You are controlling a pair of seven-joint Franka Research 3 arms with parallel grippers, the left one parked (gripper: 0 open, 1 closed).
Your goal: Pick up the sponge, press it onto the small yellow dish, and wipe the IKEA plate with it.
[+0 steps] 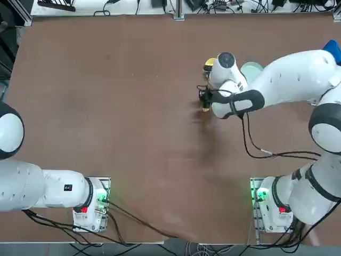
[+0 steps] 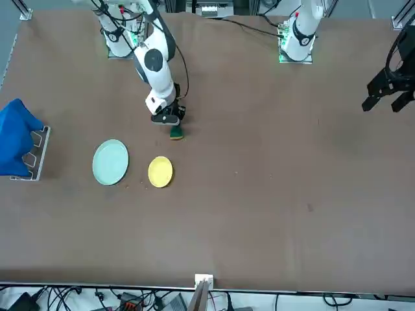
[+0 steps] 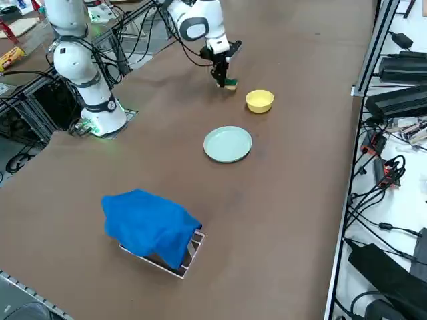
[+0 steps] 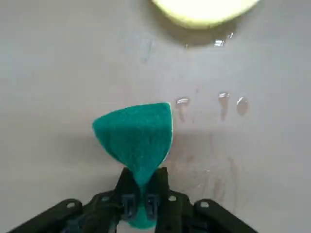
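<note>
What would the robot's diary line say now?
right tool: pinching green-and-yellow sponge | round yellow dish: beside round mint plate, sponge not on either

Wrist view close, front opposite

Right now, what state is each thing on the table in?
Right end effector: shut on the sponge
Sponge: pinched, flaring above the grip
Yellow dish: upright, uncovered
Pale plate: face up, uncovered
Blue cloth: draped over a rack
</note>
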